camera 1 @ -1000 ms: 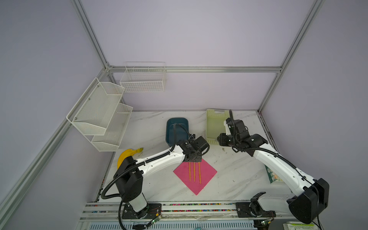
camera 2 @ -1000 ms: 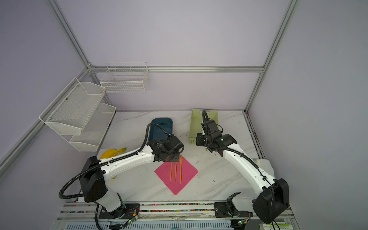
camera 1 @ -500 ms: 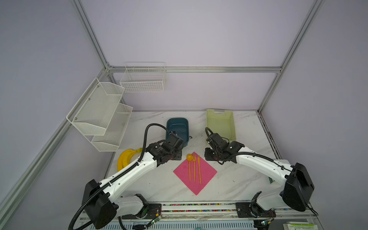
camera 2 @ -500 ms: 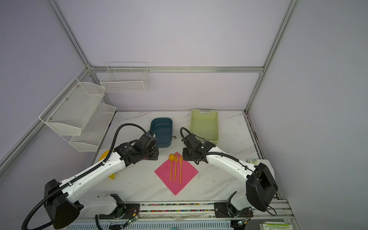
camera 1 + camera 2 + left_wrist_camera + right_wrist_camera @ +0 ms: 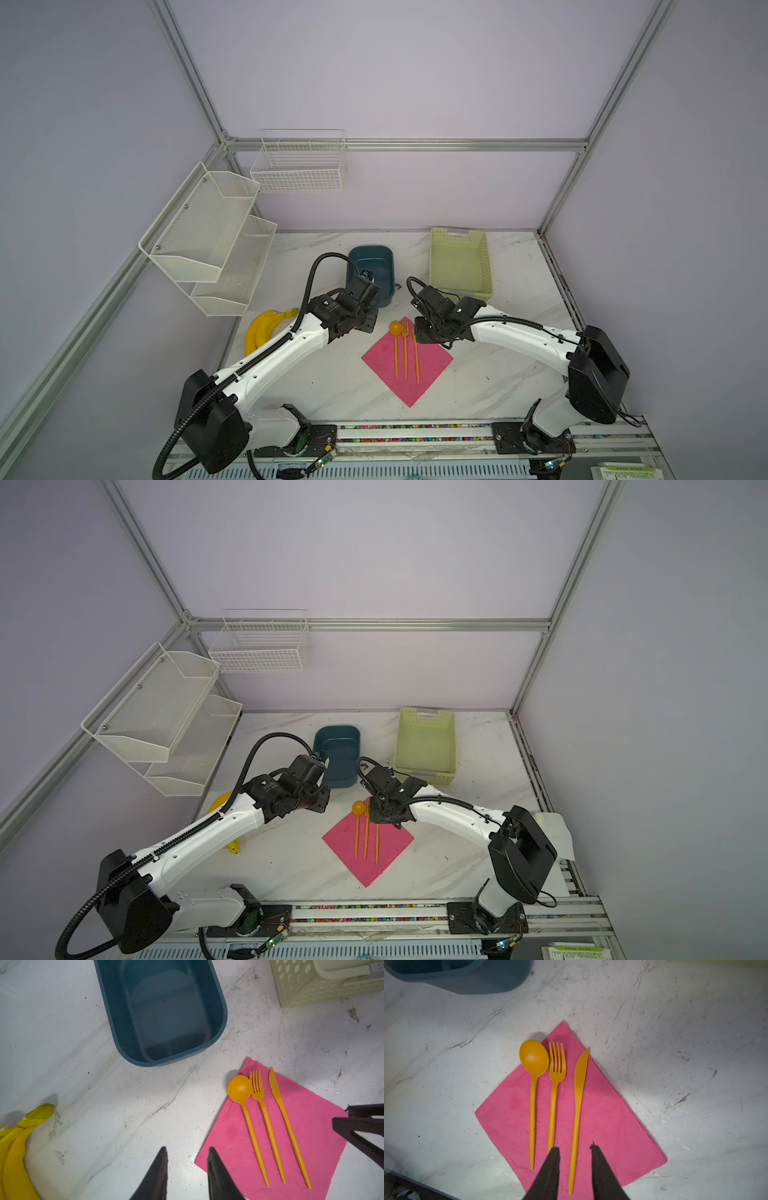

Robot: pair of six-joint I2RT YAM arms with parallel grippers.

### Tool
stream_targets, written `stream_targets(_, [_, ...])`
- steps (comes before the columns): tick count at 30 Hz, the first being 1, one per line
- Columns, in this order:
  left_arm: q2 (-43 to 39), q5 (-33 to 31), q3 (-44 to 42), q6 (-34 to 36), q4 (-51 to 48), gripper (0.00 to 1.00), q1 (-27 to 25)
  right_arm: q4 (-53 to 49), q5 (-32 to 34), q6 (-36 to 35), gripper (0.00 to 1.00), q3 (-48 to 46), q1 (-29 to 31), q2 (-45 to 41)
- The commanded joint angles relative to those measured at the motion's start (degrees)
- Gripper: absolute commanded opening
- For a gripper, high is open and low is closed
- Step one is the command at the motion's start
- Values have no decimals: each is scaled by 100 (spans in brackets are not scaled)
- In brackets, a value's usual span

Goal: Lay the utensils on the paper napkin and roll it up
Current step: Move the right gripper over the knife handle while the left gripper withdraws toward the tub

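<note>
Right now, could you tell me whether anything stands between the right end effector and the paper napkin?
Nothing foreign does. The right end effector is open over the paper napkin. Only the utensils lie on it, and the knife handle shows between the fingers.

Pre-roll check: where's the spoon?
In both top views the spoon lies on the pink napkin, left of the fork, bowl overhanging the edge toward the blue tub.

Bare marble (image 5: 490, 374) flanks the napkin (image 5: 434, 361); blue tub (image 5: 370, 248) stands behind.
</note>
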Motion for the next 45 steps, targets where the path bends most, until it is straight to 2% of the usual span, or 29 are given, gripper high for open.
stream_targets(1, [-174, -15, 114, 573, 411, 33, 108, -228, 133, 316, 30, 114, 139, 204])
stream_targets(3, [-231, -78, -11, 826, 553, 34, 218, -259, 177, 351, 29, 164, 206, 347])
stream_targets(5, [-274, -3, -111, 781, 668, 34, 413, -298, 221, 381, 29, 213, 250, 467])
stream_targets(10, [-343, 531, -179, 635, 820, 36, 827, 17, 88, 549, 25, 122, 346, 755])
stream_targets(14, [-368, 701, -188, 636, 880, 36, 1194, -9, 184, 696, 23, 158, 389, 952])
stream_targets(20, [-397, 1285, -181, 638, 961, 38, 1710, -97, 246, 772, 22, 259, 439, 1171])
stream_targets(24, [-432, 1511, -214, 425, 1006, 38, 1952, -167, 296, 816, 21, 290, 467, 1228])
stream_targets(45, [-476, 1743, -290, 415, 1076, 38, 2109, 47, 209, 918, 17, 175, 509, 1455])
